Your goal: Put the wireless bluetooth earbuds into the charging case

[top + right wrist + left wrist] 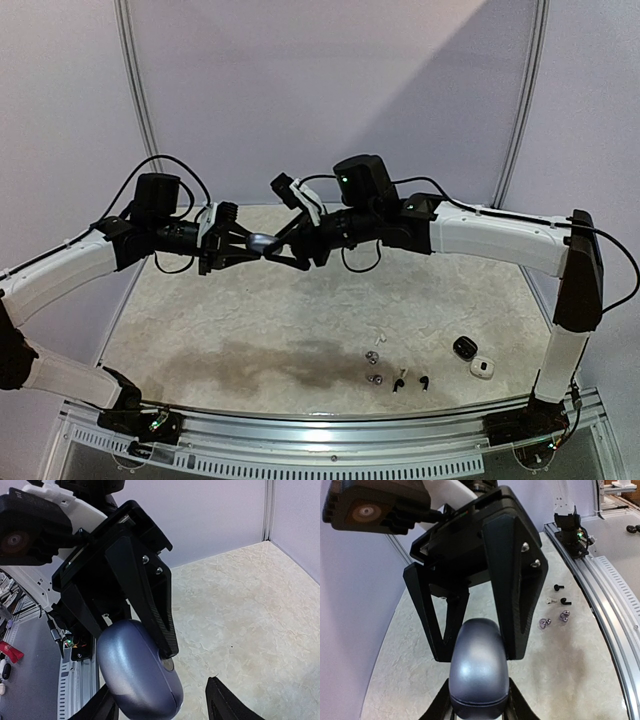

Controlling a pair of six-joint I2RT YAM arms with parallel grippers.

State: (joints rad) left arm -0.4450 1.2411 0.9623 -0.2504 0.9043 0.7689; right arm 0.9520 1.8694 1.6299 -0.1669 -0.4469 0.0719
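Observation:
A closed, rounded blue-grey charging case [260, 243] hangs in mid-air between both arms. My left gripper [247, 245] is shut on it, and its fingers pinch the case [479, 670] from both sides low in the left wrist view. My right gripper [275, 250] faces it, open around the case's far end [137, 672]. One of its fingers [95, 711] lies beside the case and the other [227, 705] stands apart from it. Tiny earbuds lie on the table near the front: two grey [371, 357] [377, 378], two black [399, 384] [424, 381] and two white ones [404, 373].
A black case [464, 347] and a white case [481, 367] sit on the table at the right front. A metal rail [330, 440] runs along the near edge. A dark stain [250, 360] marks the tabletop left of the earbuds. Walls enclose the back and sides.

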